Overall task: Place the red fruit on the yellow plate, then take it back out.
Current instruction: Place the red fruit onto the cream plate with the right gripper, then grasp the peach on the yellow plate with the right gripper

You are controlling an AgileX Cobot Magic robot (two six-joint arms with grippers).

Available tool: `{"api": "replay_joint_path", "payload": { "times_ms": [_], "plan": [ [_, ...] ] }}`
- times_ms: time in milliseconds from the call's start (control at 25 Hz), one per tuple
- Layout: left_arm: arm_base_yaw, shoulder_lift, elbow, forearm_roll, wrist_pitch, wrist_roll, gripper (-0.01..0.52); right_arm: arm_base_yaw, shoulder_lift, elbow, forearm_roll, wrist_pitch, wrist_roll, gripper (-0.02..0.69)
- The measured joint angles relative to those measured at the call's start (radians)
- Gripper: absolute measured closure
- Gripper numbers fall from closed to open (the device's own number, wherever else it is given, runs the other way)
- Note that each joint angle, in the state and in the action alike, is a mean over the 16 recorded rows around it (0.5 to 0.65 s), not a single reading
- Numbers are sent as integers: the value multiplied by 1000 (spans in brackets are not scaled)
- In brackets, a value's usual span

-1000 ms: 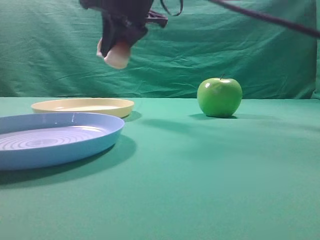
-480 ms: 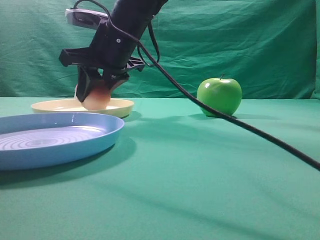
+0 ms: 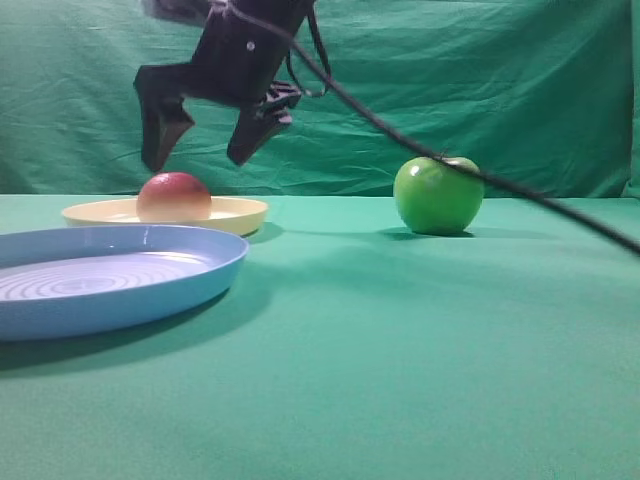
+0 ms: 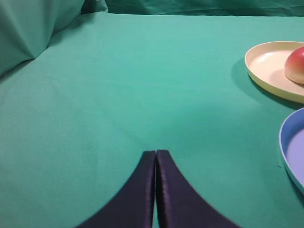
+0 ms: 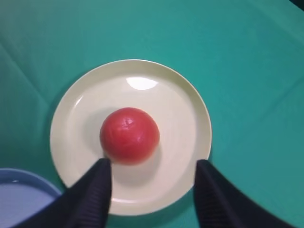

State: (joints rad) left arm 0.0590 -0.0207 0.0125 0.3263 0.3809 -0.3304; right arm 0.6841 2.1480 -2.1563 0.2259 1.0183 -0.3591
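Note:
The red fruit [image 3: 174,196] [image 5: 129,135] [image 4: 296,65] rests on the yellow plate [image 3: 235,211] [image 5: 185,109] [image 4: 266,64], a little left of the plate's middle in the right wrist view. Above it hangs my right gripper [image 3: 200,155] [image 5: 153,164], open, with nothing between its black fingers [image 5: 97,183]; the fruit lies clear below them. My left gripper [image 4: 156,153] is shut on nothing, low over bare green cloth to the left of both plates. It does not show in the exterior high view.
A larger light-blue plate [image 3: 215,265] [image 4: 285,147] [image 5: 14,176] lies in front of the yellow one, rims close together. A green apple [image 3: 438,195] stands to the right at the back. A black cable [image 3: 520,190] slants down across the right side. Green cloth backdrop behind.
The right gripper came down with the fruit to the yellow plate, opened and let it go, then rose. The fruit now sits alone on the plate.

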Motion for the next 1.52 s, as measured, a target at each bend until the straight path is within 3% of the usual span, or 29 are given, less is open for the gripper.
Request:
{"api": "replay_joint_path", "payload": {
  "times_ms": [200, 360, 720, 1160, 1520],
  "plan": [
    [0, 0, 0, 0, 0, 1, 514, -15, -138, 0, -23, 134, 69, 576],
    [0, 0, 0, 0, 0, 1, 514, -20, -249, 2, -46, 203, 110, 651],
    [0, 0, 0, 0, 0, 2, 514, -24, -531, 120, -89, 249, 181, 665],
    [0, 0, 0, 0, 0, 1, 514, -24, -927, 479, -127, 253, 291, 665],
    [0, 0, 0, 0, 0, 0, 514, -87, -1268, 838, -199, 74, 347, 665]
  ]
}}
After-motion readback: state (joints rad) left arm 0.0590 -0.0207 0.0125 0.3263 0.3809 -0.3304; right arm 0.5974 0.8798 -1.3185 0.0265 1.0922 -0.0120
